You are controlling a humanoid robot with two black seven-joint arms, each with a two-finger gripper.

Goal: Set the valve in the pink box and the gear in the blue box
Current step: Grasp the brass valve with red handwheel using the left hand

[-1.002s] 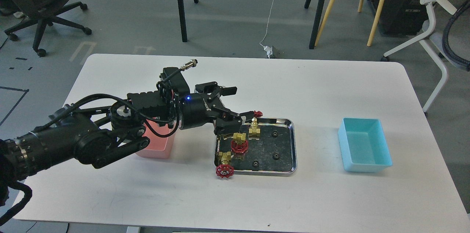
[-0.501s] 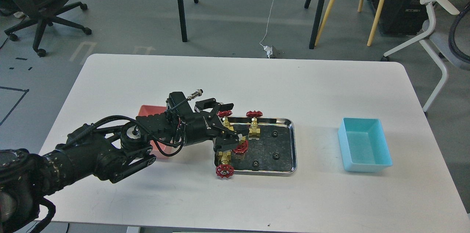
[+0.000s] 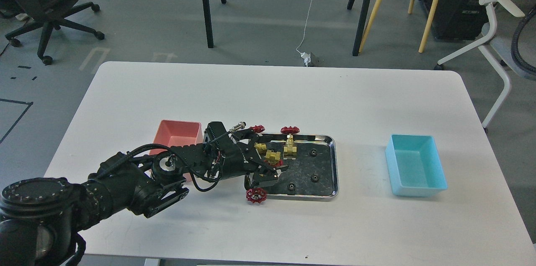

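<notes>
left gripper [image 3: 268, 169] over valve [image 3: 273, 157], steel tray [image 3: 326, 194]

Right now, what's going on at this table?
The robot's left arm reaches into the steel tray, its tool down among the brass valves, right at one valve; whether it grips is unclear. The pink box and blue box both look empty. Small gears lie in the tray.

Left arm [image 3: 125, 178]: matte black, ribbed round joints, looped black cables, silver connector.
</notes>
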